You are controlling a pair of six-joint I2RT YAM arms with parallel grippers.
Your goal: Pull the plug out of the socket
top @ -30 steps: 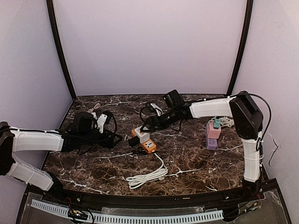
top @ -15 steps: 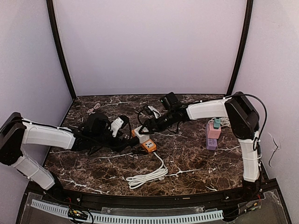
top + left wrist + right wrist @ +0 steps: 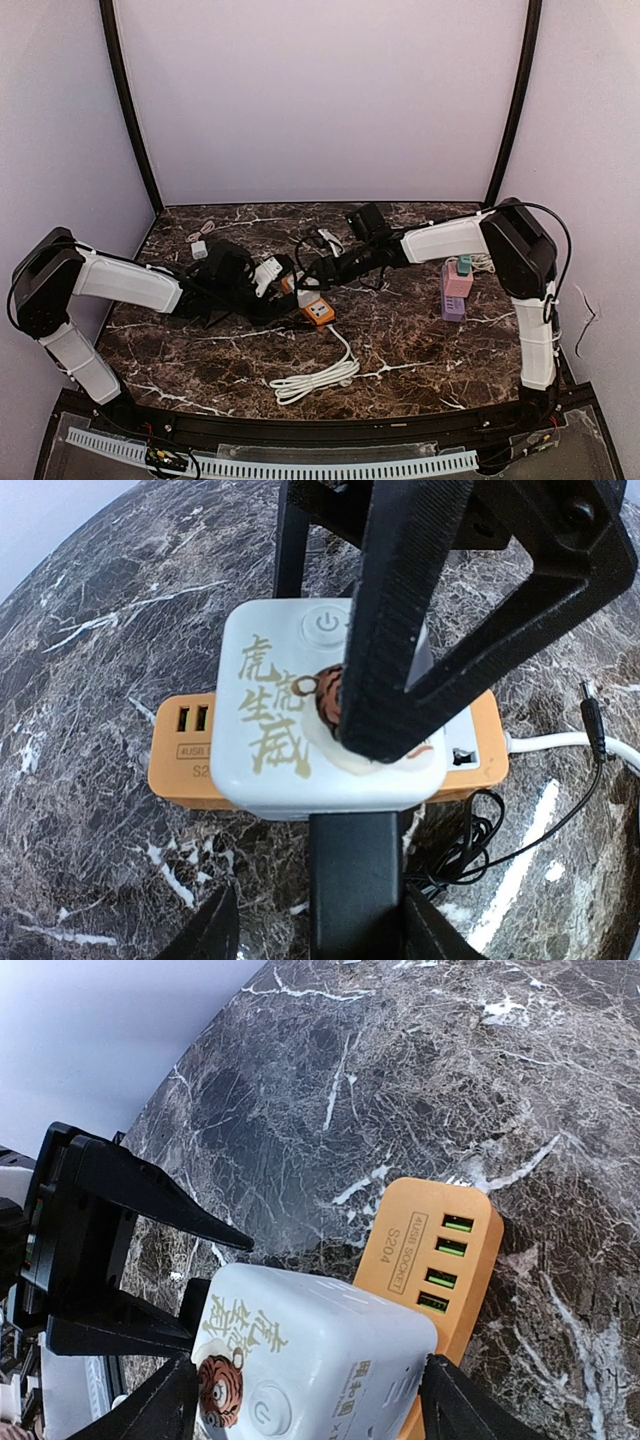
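Observation:
A white cube plug (image 3: 307, 294) with a tiger print and a power button sits plugged into the orange socket strip (image 3: 320, 313) mid-table. In the right wrist view the plug (image 3: 320, 1360) lies between my right gripper's (image 3: 310, 1415) fingers, which press on both its sides, above the strip (image 3: 440, 1260). My left gripper (image 3: 288, 298) is just left of the strip. In the left wrist view it (image 3: 320, 935) is open, its fingers (image 3: 212, 932) spread on the near side of the strip (image 3: 185, 765) and plug (image 3: 280, 750). The right gripper's black finger crosses over the plug.
A white cable (image 3: 312, 378) runs from the strip and coils near the front. A pink and purple socket block (image 3: 455, 290) with a teal plug stands at right. A small white adapter (image 3: 200, 248) lies at back left. Thin black cable (image 3: 470, 850) loops beside the strip.
My left arm has swung right across the table until its gripper reached the orange strip. The right gripper stayed on the plug, shifting slightly.

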